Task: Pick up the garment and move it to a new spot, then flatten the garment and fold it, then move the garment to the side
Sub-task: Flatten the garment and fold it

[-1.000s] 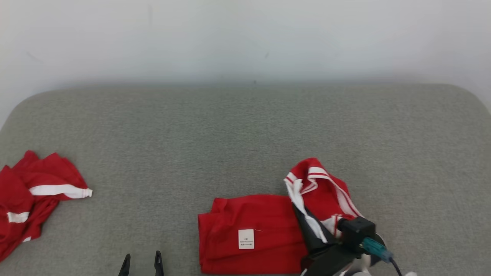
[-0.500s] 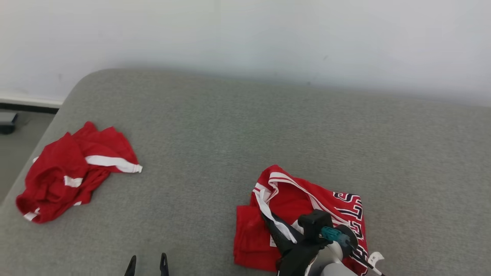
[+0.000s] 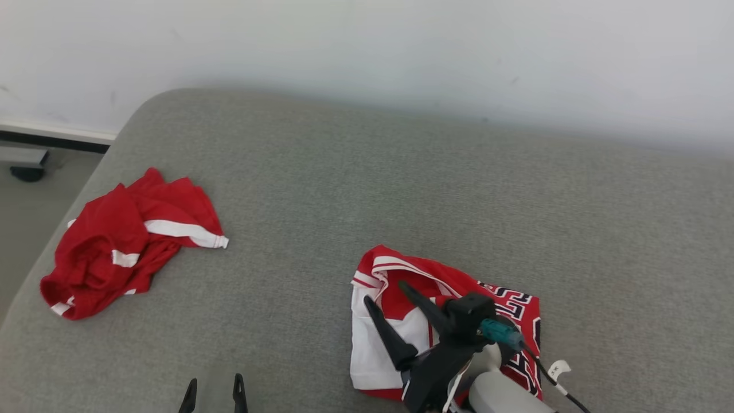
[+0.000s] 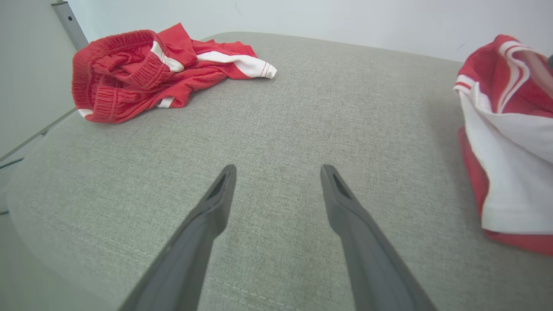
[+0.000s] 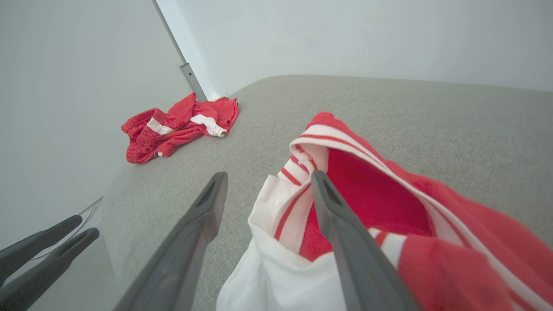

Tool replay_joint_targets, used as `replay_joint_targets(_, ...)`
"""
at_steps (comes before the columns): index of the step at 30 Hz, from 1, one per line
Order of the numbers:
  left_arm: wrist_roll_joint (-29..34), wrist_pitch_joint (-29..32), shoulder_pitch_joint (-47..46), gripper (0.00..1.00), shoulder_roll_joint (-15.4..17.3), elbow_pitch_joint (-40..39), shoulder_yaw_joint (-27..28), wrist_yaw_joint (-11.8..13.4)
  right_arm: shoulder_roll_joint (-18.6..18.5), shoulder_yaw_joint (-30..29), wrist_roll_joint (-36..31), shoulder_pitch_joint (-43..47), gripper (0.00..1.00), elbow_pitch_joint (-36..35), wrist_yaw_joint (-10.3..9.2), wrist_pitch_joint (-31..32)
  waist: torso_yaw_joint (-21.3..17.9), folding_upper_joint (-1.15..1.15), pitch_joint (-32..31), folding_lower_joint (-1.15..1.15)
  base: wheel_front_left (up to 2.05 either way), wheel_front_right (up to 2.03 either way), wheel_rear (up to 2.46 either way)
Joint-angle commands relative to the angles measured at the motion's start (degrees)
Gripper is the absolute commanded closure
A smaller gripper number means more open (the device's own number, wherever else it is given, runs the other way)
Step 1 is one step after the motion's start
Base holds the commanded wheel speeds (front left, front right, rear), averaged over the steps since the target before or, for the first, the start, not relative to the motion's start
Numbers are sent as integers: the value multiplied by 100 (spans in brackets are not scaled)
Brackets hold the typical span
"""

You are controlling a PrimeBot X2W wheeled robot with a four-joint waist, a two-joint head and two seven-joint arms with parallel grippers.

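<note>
The garment (image 3: 371, 344), a red jersey with white panels and striped trim, lies in a folded heap on the grey cushioned surface (image 3: 401, 183) at the lower middle right. My right gripper (image 3: 384, 291) hovers just over its left part, open, with nothing pinched between its fingers. In the right wrist view the right gripper (image 5: 268, 174) has one finger over the garment (image 5: 367, 194) and the other over bare grey fabric. My left gripper (image 3: 214, 380) stands open at the bottom left, over bare surface. The left wrist view shows the left gripper (image 4: 278, 166) with the garment (image 4: 510, 172) at its right edge.
A second red piece with white stripes, crumpled shorts (image 3: 126, 241), lies near the surface's left edge, also seen as the shorts (image 4: 142, 73) and the shorts (image 5: 173, 129). Beyond that rounded edge is floor (image 3: 23, 212). A pale wall runs along the back.
My right gripper has opened and let go of the garment, which has dropped into a folded heap with white fabric showing. The head camera has turned, shifting the whole picture. The left gripper stays open.
</note>
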Motion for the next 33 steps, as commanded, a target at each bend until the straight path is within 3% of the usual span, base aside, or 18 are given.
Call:
replay_joint_targets(1,-17,-15,19,0,-1,-53,37,15,2,-92,19,-59,0,-69,-16,-49,-187,0,-52,-1,0,0,0)
replay_joint_targets(10,79,-15,-29,0,-1,-197,263,26,2,-1648,-679,649,0,-1101,-15,-65,-771,0,-149,-1,0,0,0)
replay_joint_targets(19,148,-15,4,0,-1,-263,485,37,5,-3044,-1550,1459,0,-1696,-15,-65,-1193,0,-205,-1,0,0,0)
replay_joint_targets(24,167,-15,80,0,-1,-277,589,40,2,-3491,-1804,1795,0,-1842,-15,-65,-1365,0,-265,-1,0,0,0)
replay_joint_targets(33,246,-15,173,0,-2,-234,741,-37,4,-3668,-2120,2139,0,-1894,-15,-65,-1614,0,-380,-1,0,0,0)
